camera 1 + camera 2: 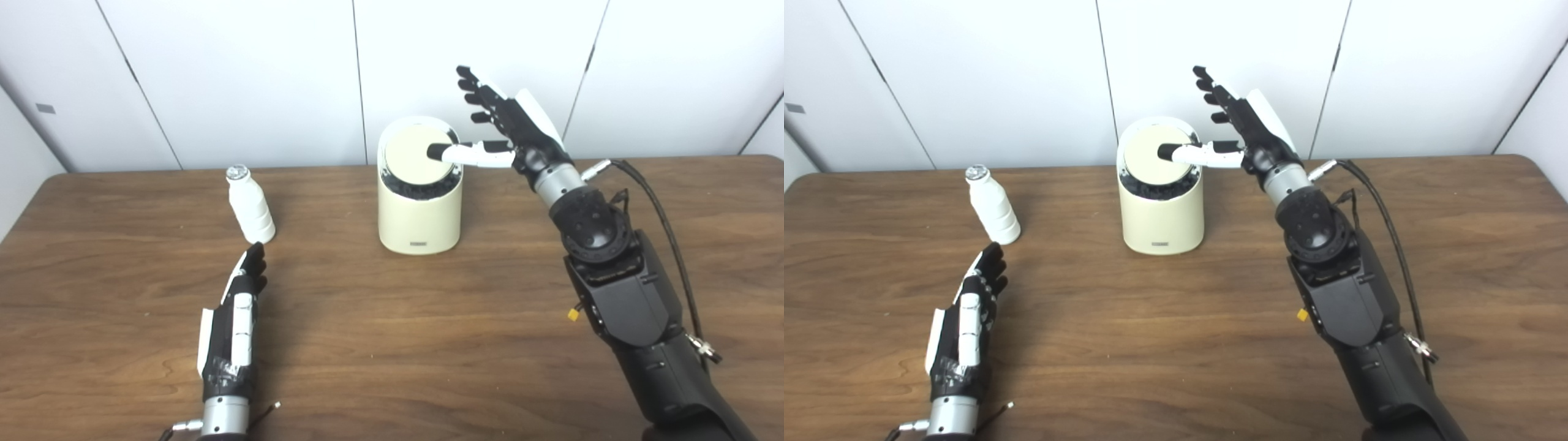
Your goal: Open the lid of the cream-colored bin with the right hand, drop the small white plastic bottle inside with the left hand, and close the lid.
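Just beyond left hand (236,318), spread and empty: bottle (250,205). Right hand (511,131) spread, thumb over bin (419,211) lid (416,153).

A wooden counter (392,343) with dark brown grain fills the lower part of both views, its far corners rounded. Behind it stands a white wall (245,73) of flat panels, split by thin dark seams that run upright or slightly slanted. A small grey rectangular patch (45,108) sits on the leftmost panel.
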